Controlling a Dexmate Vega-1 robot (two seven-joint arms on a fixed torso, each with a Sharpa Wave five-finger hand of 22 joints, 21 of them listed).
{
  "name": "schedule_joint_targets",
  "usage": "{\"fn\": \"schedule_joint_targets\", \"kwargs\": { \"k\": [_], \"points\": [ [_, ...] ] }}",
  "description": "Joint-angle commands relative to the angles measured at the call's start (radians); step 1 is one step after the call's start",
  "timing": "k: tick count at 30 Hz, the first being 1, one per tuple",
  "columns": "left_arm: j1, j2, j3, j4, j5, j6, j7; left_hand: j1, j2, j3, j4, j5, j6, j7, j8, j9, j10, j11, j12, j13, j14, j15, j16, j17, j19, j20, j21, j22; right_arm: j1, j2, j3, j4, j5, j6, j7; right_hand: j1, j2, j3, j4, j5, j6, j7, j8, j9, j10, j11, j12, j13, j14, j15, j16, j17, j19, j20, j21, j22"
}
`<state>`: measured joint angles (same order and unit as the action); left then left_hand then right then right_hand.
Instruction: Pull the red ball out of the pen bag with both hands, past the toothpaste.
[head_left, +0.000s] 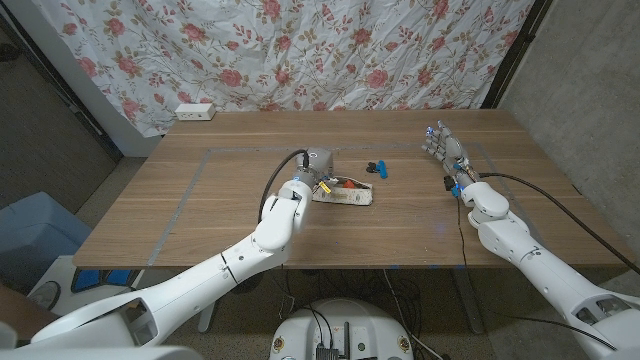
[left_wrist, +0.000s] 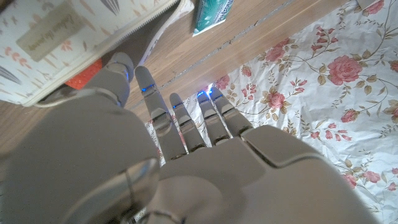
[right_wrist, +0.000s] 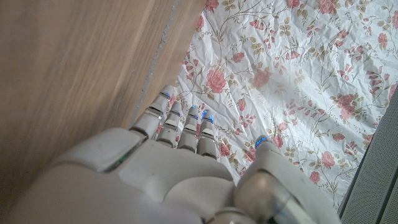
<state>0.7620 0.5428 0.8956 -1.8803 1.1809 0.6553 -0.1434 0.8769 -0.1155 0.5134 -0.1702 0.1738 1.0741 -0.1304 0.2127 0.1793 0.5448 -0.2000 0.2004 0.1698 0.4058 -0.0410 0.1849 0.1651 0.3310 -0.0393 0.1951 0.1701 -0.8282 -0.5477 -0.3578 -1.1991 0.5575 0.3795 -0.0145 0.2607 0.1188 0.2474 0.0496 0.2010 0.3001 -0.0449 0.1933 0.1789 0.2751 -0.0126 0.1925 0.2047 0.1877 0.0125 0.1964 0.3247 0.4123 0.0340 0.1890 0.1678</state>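
The red ball sits in the mouth of the pen bag at the frame's centre. The left hand stands beside the bag's left end, fingers straight, holding nothing. The toothpaste lies near. The right hand stands at the right, fingers apart.

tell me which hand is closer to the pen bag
Left. The left hand is right at the pen bag; the right hand stands far off near the table's right edge.
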Motion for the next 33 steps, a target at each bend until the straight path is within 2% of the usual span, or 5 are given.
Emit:
{"fn": "schedule_joint_targets", "kwargs": {
  "k": [1, 18, 33],
  "points": [
    [-0.009, -0.018, 0.021, 0.035, -0.007, 0.002, 0.033, 0.009, 0.003, -0.004, 0.002, 0.002, 0.011, 0.002, -0.005, 0.004, 0.014, -0.001, -0.003, 0.004, 0.013, -0.120, 0.002, 0.003, 0.005, 0.001, -0.004, 0.002, -0.011, -0.004, 0.003, -0.010, 0.004, -0.001, 0.000, -0.003, 0.002, 0.000, -0.003, 0.002, 0.009, -0.002, 0.001, 0.003, 0.005, 0.000, 0.004, -0.001, 0.002, 0.000, 0.005, -0.001, 0.002, 0.001, 0.001, 0.002],
    [-0.013, -0.016, 0.040, 0.053, -0.008, 0.017, 0.056, 0.020, 0.012, -0.016, 0.002, 0.003, 0.031, 0.004, -0.005, 0.006, 0.032, -0.002, -0.002, 0.004, 0.032, -0.126, 0.006, 0.003, 0.015, 0.003, 0.000, 0.002, -0.030, -0.015, 0.010, -0.031, 0.008, -0.002, -0.003, -0.006, 0.003, 0.003, -0.006, 0.002, 0.010, -0.003, 0.001, 0.003, 0.006, 0.001, 0.005, -0.002, 0.002, 0.000, 0.006, -0.006, 0.002, 0.002, 0.001, 0.002],
    [0.007, 0.021, 0.027, 0.032, -0.002, 0.018, 0.056, 0.029, 0.025, -0.025, 0.003, 0.003, 0.046, 0.009, -0.006, 0.007, 0.055, -0.001, 0.000, 0.005, 0.050, -0.130, 0.008, 0.003, 0.017, 0.003, -0.001, 0.002, -0.045, -0.020, 0.010, -0.056, 0.007, -0.014, -0.013, -0.010, 0.003, 0.007, -0.009, 0.002, 0.010, -0.003, 0.000, 0.003, 0.005, 0.000, 0.004, -0.003, 0.002, 0.002, 0.007, -0.011, 0.001, 0.002, 0.001, 0.002]
  ]
}}
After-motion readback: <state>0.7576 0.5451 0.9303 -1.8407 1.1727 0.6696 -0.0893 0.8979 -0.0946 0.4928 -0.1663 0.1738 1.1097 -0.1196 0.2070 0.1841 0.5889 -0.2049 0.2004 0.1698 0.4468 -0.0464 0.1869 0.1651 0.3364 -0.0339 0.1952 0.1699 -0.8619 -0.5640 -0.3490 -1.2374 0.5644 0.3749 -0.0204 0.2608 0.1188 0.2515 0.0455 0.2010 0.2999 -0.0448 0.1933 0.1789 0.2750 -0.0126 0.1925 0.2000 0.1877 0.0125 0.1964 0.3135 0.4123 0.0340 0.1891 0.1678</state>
